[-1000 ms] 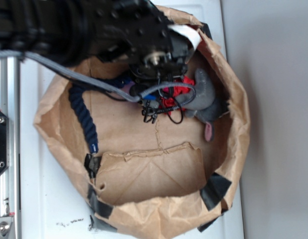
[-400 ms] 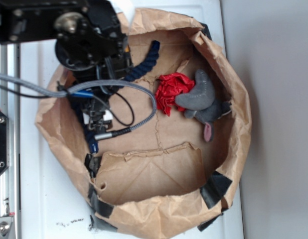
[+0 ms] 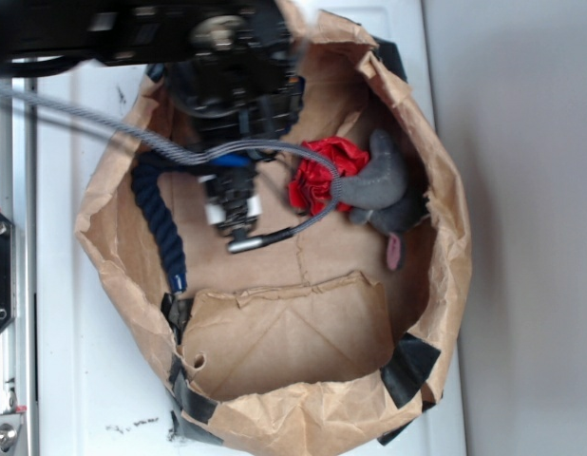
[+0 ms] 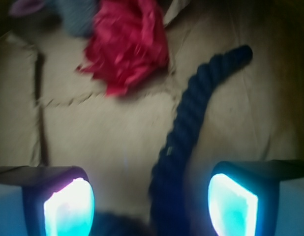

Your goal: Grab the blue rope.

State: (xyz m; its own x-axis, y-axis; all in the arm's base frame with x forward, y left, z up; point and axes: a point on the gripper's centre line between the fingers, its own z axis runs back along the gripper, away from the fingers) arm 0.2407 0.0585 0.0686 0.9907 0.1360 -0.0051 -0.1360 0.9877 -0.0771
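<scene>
Gripper (image 4: pixel 151 204): I read jaws spread, nothing clamped, rope (image 4: pixel 191 123) running up between fingers (image 4: pixel 68 206) in wrist view. Rope (image 3: pixel 160 223): on bag (image 3: pixel 274 380) floor, left side, curving along wall, shiny blue end near tape (image 3: pixel 177 312). Red cloth (image 3: pixel 320 173): right of arm, touching grey plush (image 3: pixel 379 185). Grey cable (image 3: pixel 132 133) crosses bag rim. Bag sits on white desk (image 3: pixel 85 380).
</scene>
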